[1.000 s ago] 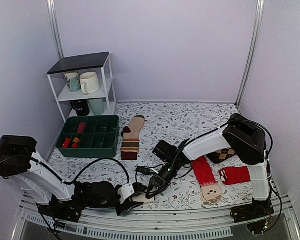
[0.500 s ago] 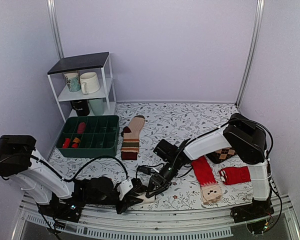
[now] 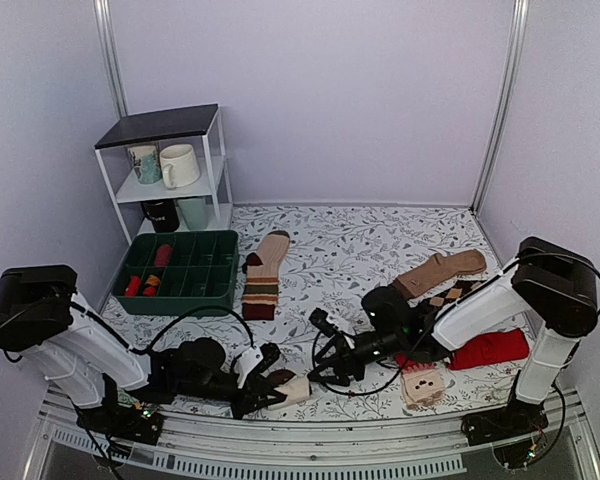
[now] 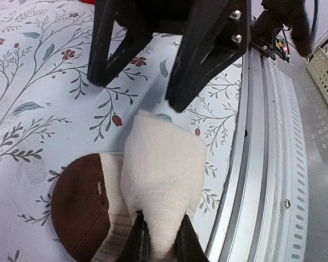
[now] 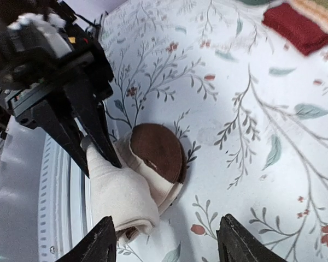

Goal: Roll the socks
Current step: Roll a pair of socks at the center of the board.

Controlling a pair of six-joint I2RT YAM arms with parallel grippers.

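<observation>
My left pincer (image 4: 159,244) is clenched on the rolled socks (image 4: 161,180). Its two fingers (image 4: 138,243) pinch a fold of the cream fabric at the end of the bundle nearest my wrist. The bundle lies on the flowered table (image 3: 360,250), close to the near edge and just beside the metal rail (image 4: 262,136) that runs along it. In the left wrist view the cream part runs forward from my fingertips, with the dark brown patch bulging out on its left side. I cannot tell whether the roll is one sock or two.

My right pincer (image 3: 325,365) is released, its jaws spread wide. It sits low over the table just to the right of the bundle in the top view, pointing at it. From the right wrist camera, the socks (image 5: 134,174) lie ahead of my spread fingers (image 5: 104,243) and apart from them, and nothing is between them. In the left wrist view, the tips of the right pincer (image 4: 153,71) stand just beyond the far end of the cream roll. One tip is very near it, but I cannot tell whether it touches.
</observation>
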